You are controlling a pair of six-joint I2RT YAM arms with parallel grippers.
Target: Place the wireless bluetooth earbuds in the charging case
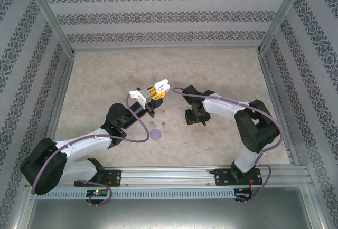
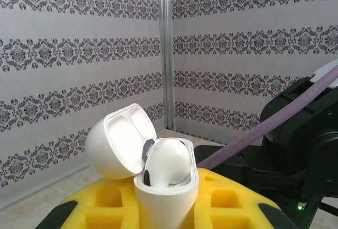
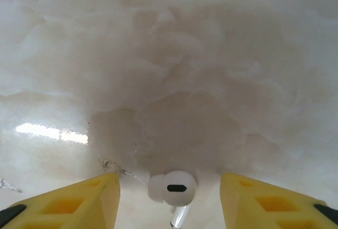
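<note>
My left gripper is held above the table, shut on a white charging case between its yellow fingers. The case's lid is hinged open to the left, and one white earbud sits in the case. My right gripper points down at the table, open. A second white earbud lies on the table between its yellow fingertips, with a gap on each side. In the top view the right gripper is right of the case.
A round purple case lies on the table below the left gripper, with a small purple earbud next to it. Patterned walls enclose the marbled table. The right arm's black body and purple cable are close behind the held case.
</note>
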